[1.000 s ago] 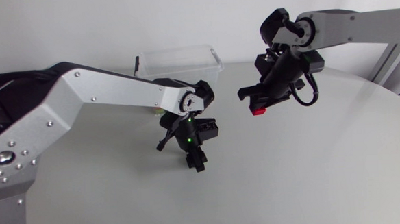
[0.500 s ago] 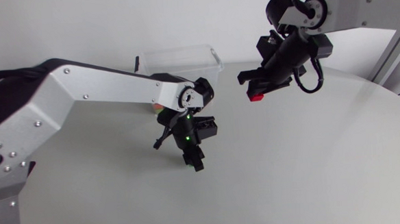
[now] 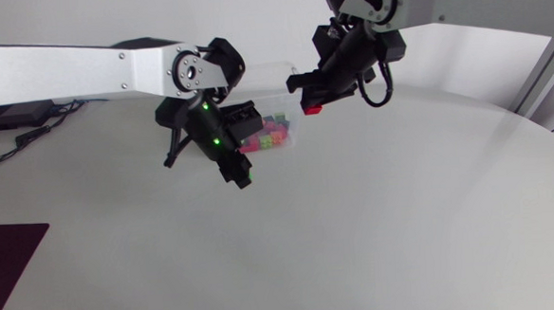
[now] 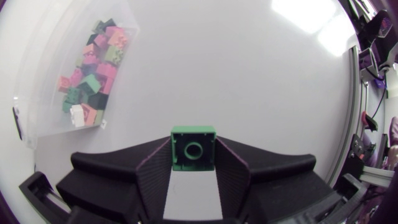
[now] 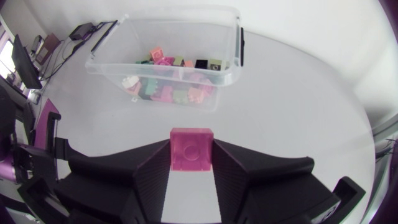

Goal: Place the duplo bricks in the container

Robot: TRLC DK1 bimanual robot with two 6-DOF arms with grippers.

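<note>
Near the container [image 5: 239,43], the left gripper [image 4: 193,160] clamped a green brick [image 4: 193,140] and the right gripper [image 5: 191,163] a pink brick [image 5: 191,146], evidently for depositing.

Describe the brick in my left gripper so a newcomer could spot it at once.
Find the clear container holding a heap of mixed bricks; the left gripper is off to one side of it, over bare table. Clamped between its black fingers is the green brick. It is square, with a round hole facing the wrist camera, while the right gripper holds a pink brick.
</note>
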